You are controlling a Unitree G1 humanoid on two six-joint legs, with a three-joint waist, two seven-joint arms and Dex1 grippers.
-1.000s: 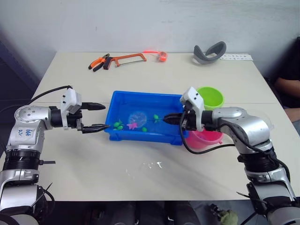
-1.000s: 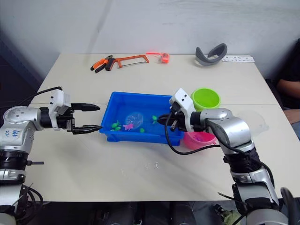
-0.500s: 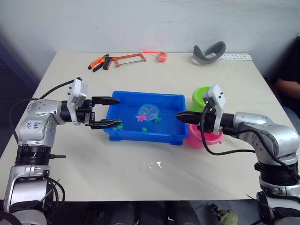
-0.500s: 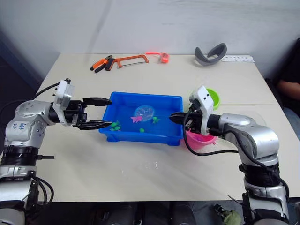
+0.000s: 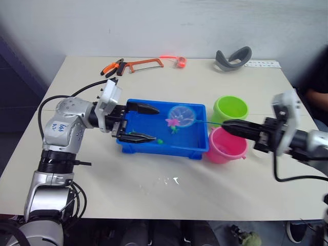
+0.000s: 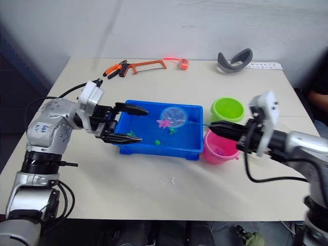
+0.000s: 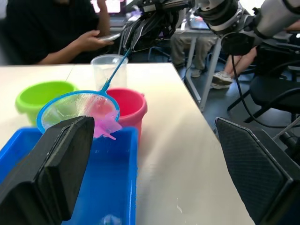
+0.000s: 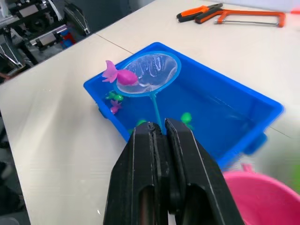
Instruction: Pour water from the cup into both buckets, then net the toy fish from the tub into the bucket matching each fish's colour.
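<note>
The blue tub (image 5: 197, 144) sits mid-table. My right gripper (image 5: 226, 124) is shut on the thin handle of the net (image 5: 181, 113). The hoop hangs above the tub's right half with a pink toy fish (image 5: 171, 123) at its rim. Small green and pink fish (image 8: 115, 108) still lie in the tub. My left gripper (image 5: 156, 123) is open, its fingers reaching over the tub's left part. The green bucket (image 5: 230, 108) and the pink bucket (image 5: 225, 145) stand just right of the tub. The clear cup (image 7: 108, 70) stands to the right of the pink bucket.
An orange hacksaw (image 5: 141, 63), pliers (image 5: 110, 68), a small red object (image 5: 179, 61) and a grey headset (image 5: 233, 56) lie along the table's far edge. A person (image 5: 319, 84) sits off the right side.
My right gripper drew back to the right, and the net rose from the water with the pink fish. The left gripper moved right, from beside the tub to over its left part.
</note>
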